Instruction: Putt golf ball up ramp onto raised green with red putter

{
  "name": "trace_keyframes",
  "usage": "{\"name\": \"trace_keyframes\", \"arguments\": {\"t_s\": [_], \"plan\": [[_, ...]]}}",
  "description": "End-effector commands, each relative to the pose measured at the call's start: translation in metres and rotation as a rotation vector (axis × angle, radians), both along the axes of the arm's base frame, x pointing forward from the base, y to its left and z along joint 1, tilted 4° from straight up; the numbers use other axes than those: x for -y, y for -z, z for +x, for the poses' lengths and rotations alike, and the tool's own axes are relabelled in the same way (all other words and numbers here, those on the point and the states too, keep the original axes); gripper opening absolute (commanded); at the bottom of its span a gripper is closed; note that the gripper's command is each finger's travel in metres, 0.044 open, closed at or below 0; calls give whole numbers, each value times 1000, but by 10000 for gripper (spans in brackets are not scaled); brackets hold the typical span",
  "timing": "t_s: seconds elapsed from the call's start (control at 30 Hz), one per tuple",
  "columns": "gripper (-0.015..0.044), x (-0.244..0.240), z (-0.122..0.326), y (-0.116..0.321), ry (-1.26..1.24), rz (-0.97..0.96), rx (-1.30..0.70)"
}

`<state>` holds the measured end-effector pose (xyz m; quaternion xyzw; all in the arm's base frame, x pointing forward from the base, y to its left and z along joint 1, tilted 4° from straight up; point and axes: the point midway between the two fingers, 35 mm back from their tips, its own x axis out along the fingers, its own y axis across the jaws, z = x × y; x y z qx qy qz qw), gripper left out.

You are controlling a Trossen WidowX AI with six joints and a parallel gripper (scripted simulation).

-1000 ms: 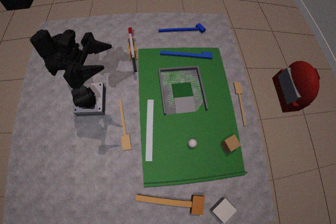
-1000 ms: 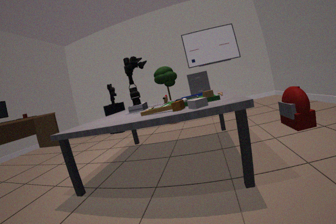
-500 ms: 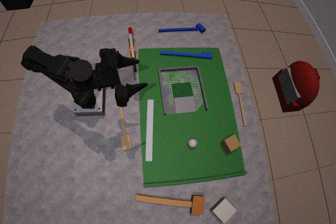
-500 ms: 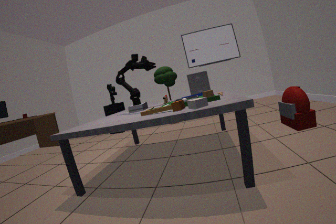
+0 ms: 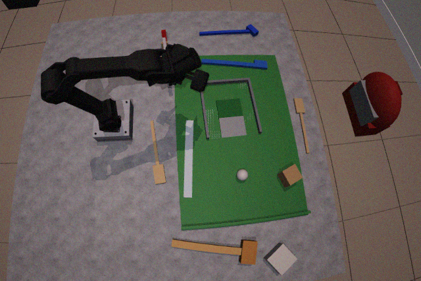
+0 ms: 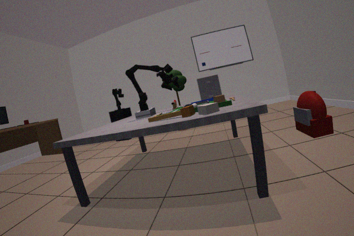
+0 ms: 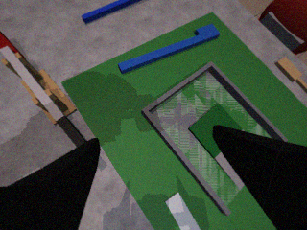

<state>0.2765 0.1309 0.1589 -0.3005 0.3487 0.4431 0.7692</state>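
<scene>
The hand (image 7: 153, 158), released and empty, hangs high over the green mat's (image 5: 237, 199) far-left corner; the red putter (image 5: 164, 37), just left, wants a centred, square descent onto its shaft.

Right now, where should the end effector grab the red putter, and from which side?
Take the red putter by its dark handle section, coming straight down from above. It lies long and thin beside the green mat, and tan supports crowd its white middle, so the dark end looks freest. Set the fingers across the shaft's width. The end effector is open and empty.
</scene>
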Motion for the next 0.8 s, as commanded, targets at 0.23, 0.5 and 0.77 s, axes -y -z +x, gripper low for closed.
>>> {"name": "trace_keyframes", "arguments": {"t_s": [0.23,0.5,0.77], "plan": [[440,-72,-59,96,-582,-409,-187],[440,-75,-62,97,-583,-408,-187],[440,-74,-62,119,-583,-408,-187]]}}
